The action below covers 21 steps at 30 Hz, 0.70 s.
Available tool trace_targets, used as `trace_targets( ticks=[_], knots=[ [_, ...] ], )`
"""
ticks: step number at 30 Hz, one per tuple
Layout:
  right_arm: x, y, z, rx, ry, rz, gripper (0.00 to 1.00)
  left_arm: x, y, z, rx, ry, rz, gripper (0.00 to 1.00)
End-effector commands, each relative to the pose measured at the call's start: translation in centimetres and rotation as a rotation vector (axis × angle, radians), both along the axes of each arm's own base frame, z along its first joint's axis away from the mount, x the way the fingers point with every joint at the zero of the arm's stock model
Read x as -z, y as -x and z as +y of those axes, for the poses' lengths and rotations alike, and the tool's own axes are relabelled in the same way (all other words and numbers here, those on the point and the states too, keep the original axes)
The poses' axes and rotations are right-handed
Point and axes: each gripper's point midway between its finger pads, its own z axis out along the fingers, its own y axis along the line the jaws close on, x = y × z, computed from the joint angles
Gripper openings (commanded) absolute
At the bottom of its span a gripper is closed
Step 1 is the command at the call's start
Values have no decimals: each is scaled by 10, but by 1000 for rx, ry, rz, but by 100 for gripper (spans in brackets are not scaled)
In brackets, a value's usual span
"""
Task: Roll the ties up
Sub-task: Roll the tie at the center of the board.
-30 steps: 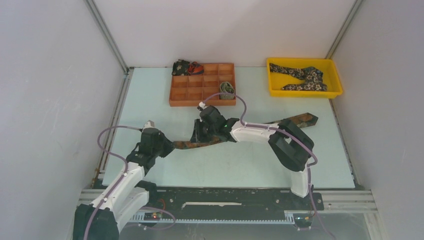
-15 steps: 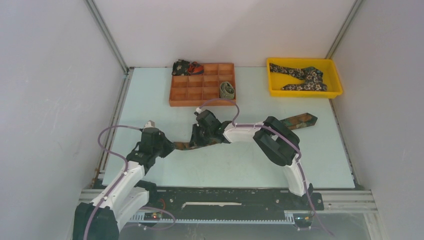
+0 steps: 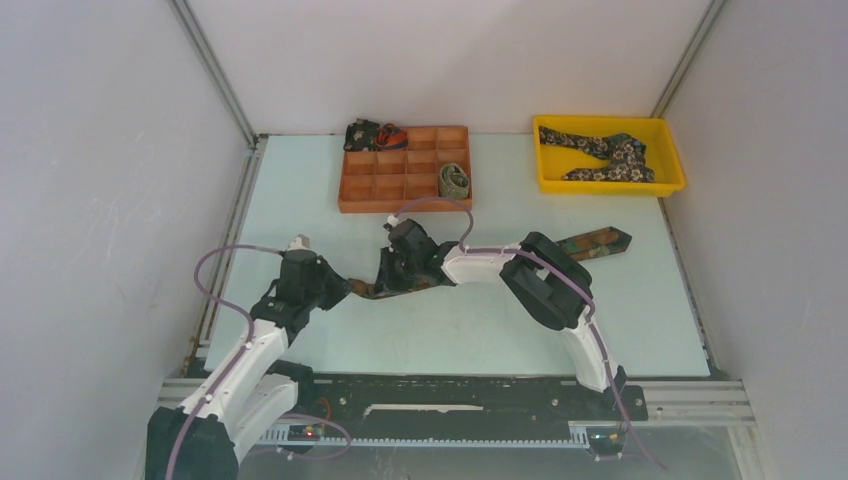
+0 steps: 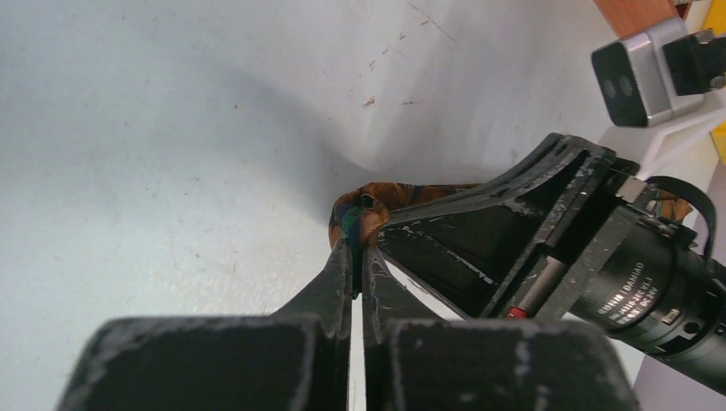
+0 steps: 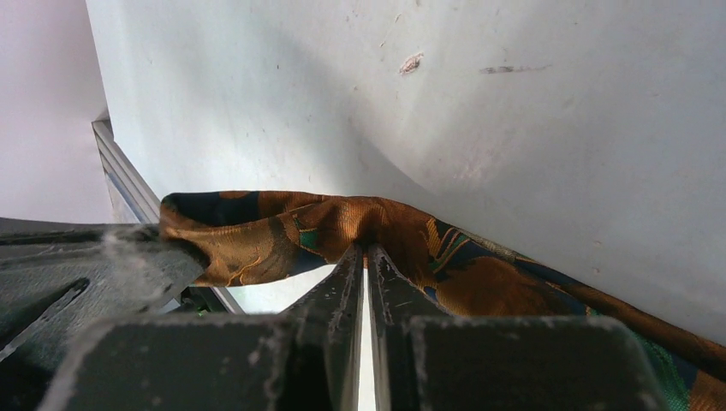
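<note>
Rolling looks barely begun: the left gripper (image 4: 357, 255) is clamped on the tie (image 5: 282, 227) at its narrow end, the right gripper (image 5: 366, 257) pinching it just alongside, the rest trailing beyond. Next, curl that end over.

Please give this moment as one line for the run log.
left pincer: shut on brown tie | right pincer: shut on brown tie, beside left pincer | rest of brown tie: lying on table

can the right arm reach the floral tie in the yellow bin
Probably not yet: the right gripper is shut on the brown tie. Nothing else seems to block the way to the floral tie in the yellow bin.
</note>
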Motion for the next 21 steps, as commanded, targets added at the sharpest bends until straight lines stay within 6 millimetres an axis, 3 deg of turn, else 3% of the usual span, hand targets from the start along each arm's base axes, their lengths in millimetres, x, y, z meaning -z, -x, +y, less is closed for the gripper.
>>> trace_targets(
  ticks=[1, 11, 21],
  knots=[
    [-11, -2, 16, -20, -48, -15, 8, -19, -9, -2, 19, -1, -49, 0],
    [-50, -13, 15, -7, -91, -84, 7, -7, -5, 3, 13, -33, -14, 0],
    [-35, -11, 27, -28, -80, -60, 7, -9, -6, 3, 16, -34, -20, 0]
  ],
)
